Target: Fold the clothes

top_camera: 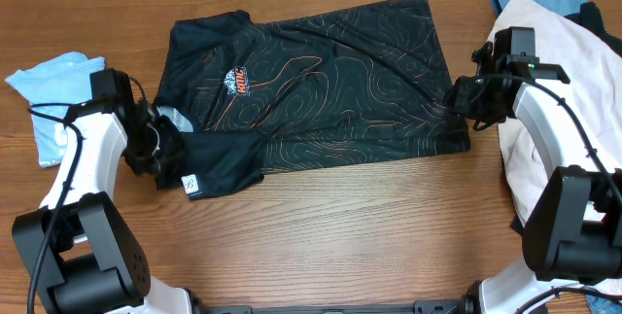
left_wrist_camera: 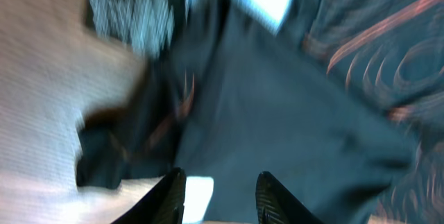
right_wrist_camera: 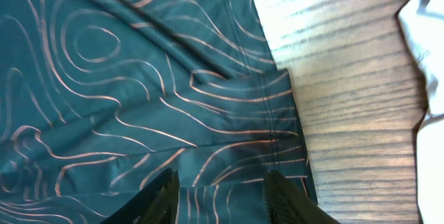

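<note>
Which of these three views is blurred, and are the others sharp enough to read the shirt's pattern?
Left wrist: heavily smeared, the black T-shirt only dark streaks, just the left claw fairly crisp. Right wrist: sharp, orange contour lines and hem stitching readable, table grain clean. Overhead: sharp, evenly lit, no glare.

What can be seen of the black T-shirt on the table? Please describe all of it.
The black T-shirt is thin, soft-looking fabric with fine orange contour lines and a small orange logo. It lies spread, wrinkled, on the wooden table, one part folded over, showing a small white tag. The open left gripper is at that fold, the open right gripper at the opposite edge.
</note>
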Robot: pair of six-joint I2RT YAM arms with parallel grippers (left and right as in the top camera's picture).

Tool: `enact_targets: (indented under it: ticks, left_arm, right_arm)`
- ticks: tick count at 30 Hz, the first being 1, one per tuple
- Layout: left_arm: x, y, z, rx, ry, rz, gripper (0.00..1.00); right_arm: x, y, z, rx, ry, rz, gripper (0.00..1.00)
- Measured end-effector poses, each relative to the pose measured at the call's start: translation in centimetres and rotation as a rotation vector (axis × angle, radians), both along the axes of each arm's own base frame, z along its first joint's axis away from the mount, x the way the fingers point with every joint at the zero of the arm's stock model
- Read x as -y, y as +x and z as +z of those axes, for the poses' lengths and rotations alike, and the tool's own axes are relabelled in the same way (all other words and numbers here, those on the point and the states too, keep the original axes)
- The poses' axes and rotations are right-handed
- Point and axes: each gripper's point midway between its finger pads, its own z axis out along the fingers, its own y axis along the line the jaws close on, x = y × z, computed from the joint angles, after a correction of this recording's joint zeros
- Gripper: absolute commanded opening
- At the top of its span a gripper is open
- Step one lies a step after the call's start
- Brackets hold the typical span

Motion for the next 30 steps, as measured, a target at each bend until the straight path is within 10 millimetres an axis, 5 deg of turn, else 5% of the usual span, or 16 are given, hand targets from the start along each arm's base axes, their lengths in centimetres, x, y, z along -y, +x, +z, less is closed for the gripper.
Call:
enact_targets:
  ticks: [11,22,30]
  left_arm:
    - [3.2,-3.6,-2.3,-0.123,-0.007,-0.118,0.37]
    - [0.1,-5.7,-2.6,-0.233,0.183,-0.095,0.39]
    - [-0.3,-4.0,-2.7,-0.170,0.225,-0.087,0.38]
  right_arm:
    - [-0.1,-1.2,-3.1,-0.070,0.006,0.000,0.47]
    - [-0.2,-1.8,-3.2,-0.095,0.009,-0.001,0.49]
    - [-0.2,-2.4,-3.3,-0.122,0.011,-0.001,0.49]
